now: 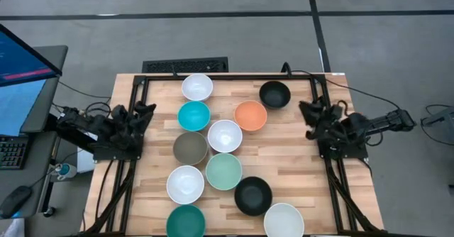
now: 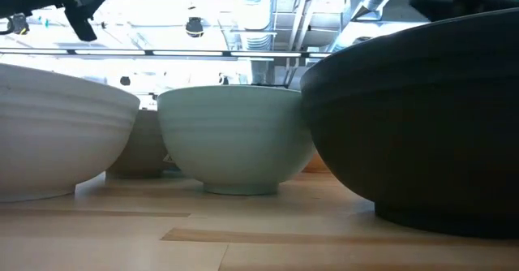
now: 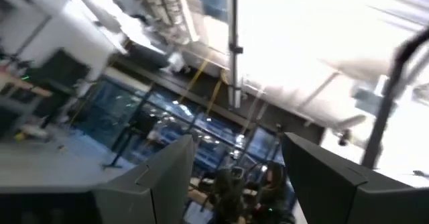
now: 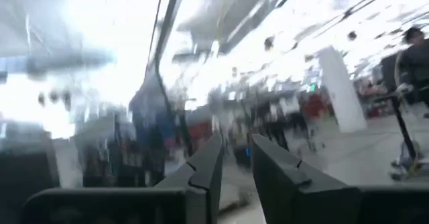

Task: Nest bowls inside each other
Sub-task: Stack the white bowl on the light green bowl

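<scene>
Eleven smooth round bowls stand separately, none nested, down the middle of the pale wooden bench (image 1: 298, 152), between the two folded arms. From the far edge toward the near edge: a white bowl (image 1: 197, 86), a black bowl (image 1: 274, 94), a turquoise bowl (image 1: 194, 116), an orange bowl (image 1: 250, 116), a second white bowl (image 1: 225, 135), a grey-taupe bowl (image 1: 190, 147), a mint green bowl (image 1: 224, 171), a third white bowl (image 1: 185, 184), a second black bowl (image 1: 253, 195), a dark teal bowl (image 1: 186, 221) and a fourth white bowl (image 1: 284, 221).

The left pincer (image 3: 231, 184) is tucked at the bench's left edge, well apart from the turquoise and grey-taupe bowls; its fingers stand wide apart, holding nothing.

The right pincer (image 4: 234, 177) rests at the right edge, apart from the orange and far black bowls; its fingers leave only a narrow gap and grip nothing.
</scene>
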Controlling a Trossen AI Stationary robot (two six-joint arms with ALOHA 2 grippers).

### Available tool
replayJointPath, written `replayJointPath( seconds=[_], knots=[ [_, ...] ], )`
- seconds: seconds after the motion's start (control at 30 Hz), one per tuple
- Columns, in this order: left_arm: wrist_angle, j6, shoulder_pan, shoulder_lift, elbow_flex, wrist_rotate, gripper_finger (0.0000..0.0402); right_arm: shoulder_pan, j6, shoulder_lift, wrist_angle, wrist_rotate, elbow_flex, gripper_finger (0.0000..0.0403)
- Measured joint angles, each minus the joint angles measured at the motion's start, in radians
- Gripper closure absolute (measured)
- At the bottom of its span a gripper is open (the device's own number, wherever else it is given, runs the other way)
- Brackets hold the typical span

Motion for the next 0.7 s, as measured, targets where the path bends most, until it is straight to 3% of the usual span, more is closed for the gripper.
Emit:
replayJointPath(
  seconds=[0.07,0.17,0.23,0.33,0.4,0.5,0.6,0.7],
  knots=[
    [-0.017,-0.094,0.0,0.001,0.0,0.007,0.018,0.003,0.057,0.0,0.043,-0.002,0.0,0.03],
    [-0.048,-0.083,0.002,0.004,0.006,0.252,0.018,0.003,0.211,0.0,0.065,-0.021,0.001,0.03],
    [-0.105,-0.099,0.005,0.004,0.053,0.354,0.018,0.0,0.264,0.001,0.054,-0.072,0.01,0.03],
    [-0.439,-0.185,0.018,0.006,0.217,0.369,0.018,-0.01,0.295,0.001,-0.007,-0.131,0.077,0.03],
    [-0.73,-0.252,0.029,0.044,0.375,0.379,0.018,-0.02,0.295,0.001,-0.157,-0.134,0.165,0.03],
    [-1.02,-0.232,0.041,0.163,0.613,0.394,0.018,-0.037,0.275,0.014,-0.525,-0.136,0.364,0.03],
    [-1.159,-0.105,0.041,0.273,0.807,0.419,0.018,-0.054,0.273,0.077,-0.921,-0.136,0.562,0.03],
    [-1.247,-0.023,0.041,0.353,0.957,0.408,0.018,-0.07,0.279,0.147,-1.179,-0.135,0.729,0.03]
  ],
)
